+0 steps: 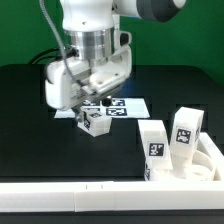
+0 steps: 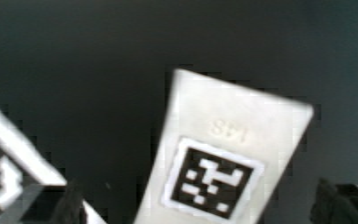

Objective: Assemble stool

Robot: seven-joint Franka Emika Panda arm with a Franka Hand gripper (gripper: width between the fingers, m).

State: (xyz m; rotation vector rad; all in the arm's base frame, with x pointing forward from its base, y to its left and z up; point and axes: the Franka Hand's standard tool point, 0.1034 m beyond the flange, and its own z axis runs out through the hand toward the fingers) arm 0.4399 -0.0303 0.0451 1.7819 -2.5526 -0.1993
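Right now your gripper sits low over the black table, just at the edge of the marker board, with a small tagged leg directly under the fingers; from the exterior view you cannot tell whether the jaws have closed on it or merely straddle it. The wrist view shows the leg close up as a pale tapered block with a square tag on its face, dark finger shapes showing only at the frame's lower corners, so contact stays unconfirmed. Two more legs stand upright near the round seat on the exterior view's right, just behind the long white rail and well apart from the arm. Expect this leg to be light and rigid, likely hard moulded plastic with smooth, somewhat slick sides. You would do best to pinch it across its two flat opposite faces near the middle of its length, square to the taper, since an off-centre grip would probably let it pivot or squirt out.
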